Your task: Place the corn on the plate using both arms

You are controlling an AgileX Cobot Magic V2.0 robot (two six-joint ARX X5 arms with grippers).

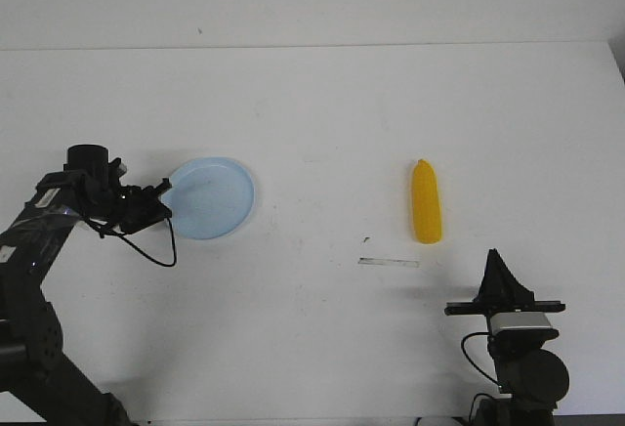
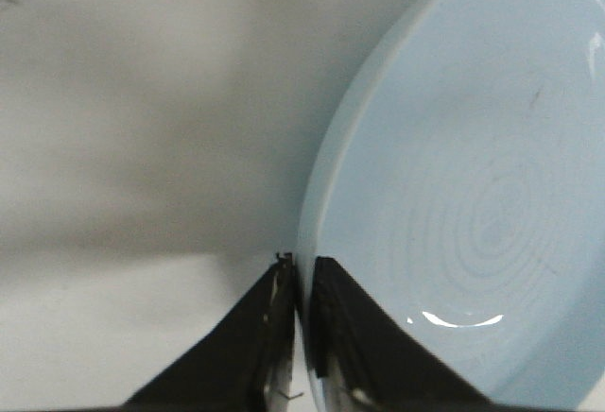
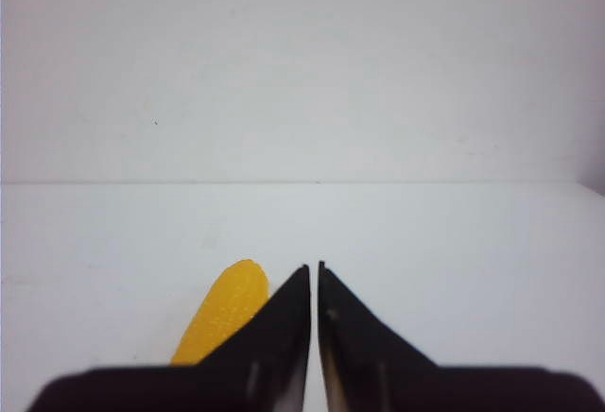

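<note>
My left gripper (image 2: 301, 280) is clamped on the rim of the round pale blue plastic plate (image 1: 210, 196). My right gripper (image 3: 314, 275), fingers together, waits near the bumpy yellow corn cob (image 1: 426, 201) lying on the table, well apart from the plate. Next, I think, the left one must drag the plate toward the middle of the table.

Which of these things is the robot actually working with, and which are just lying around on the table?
In the job:
corn
plate, rim pinched by the left gripper
right gripper, shut, holding nothing

Just lying about:
thin pale strip near the corn
small dark speck

Lab: bare white table (image 1: 312, 328), robot arms (image 1: 39, 250).
</note>
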